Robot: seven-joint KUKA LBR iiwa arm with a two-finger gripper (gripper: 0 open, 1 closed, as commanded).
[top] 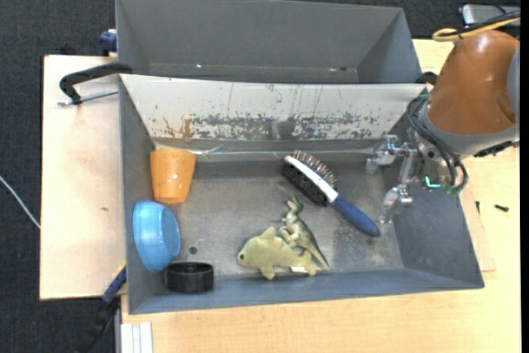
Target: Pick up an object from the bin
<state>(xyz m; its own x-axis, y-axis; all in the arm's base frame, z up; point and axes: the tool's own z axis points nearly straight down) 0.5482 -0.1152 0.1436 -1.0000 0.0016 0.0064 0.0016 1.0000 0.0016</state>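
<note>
My gripper (389,180) hangs at the right side of the bin, just under the orange cover, its two metal fingers spread apart, open, with nothing between them. Just left of and below it lies a hairbrush (317,180) with a black bristle head and a white neck. Its blue handle points toward the lower fingertip and ends close beside it. A green plush animal (281,249) lies on its side near the bin's front wall, left of the gripper.
An orange cup (172,174) lies against the left wall, with a blue bowl (155,236) tipped on edge below it. A black round lid (189,277) rests in the front left corner. The arm comes in over the right rim.
</note>
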